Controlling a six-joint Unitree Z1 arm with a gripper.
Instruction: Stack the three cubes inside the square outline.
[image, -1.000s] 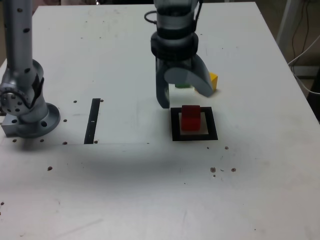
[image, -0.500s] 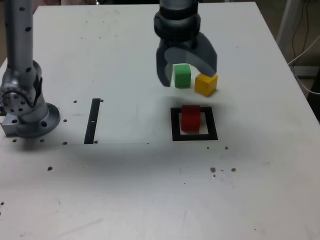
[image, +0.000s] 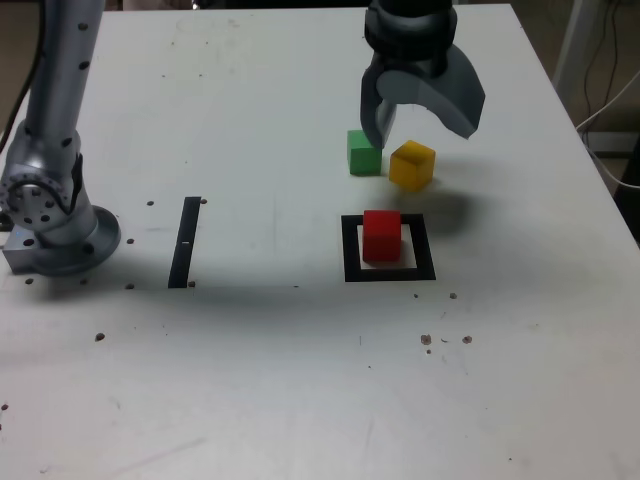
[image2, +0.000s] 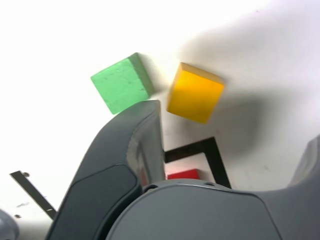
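White table (image: 250, 380) carries red cube (image: 382, 237) inside square outline (image: 424, 262). Green cube (image: 364, 153), yellow cube (image: 412, 166) near each other. Fingers (image: 424, 120) spread wide, grasping nothing, above table.

We see the grey curved-jaw gripper (image: 422, 118) hanging open above the small solid yellow cube (image: 412, 166), with the small solid green cube (image: 364, 153) just beside that one, and the small solid red cube (image: 382, 237) resting inside the flat black square outline (image: 424, 248) on the white table (image: 250, 380).
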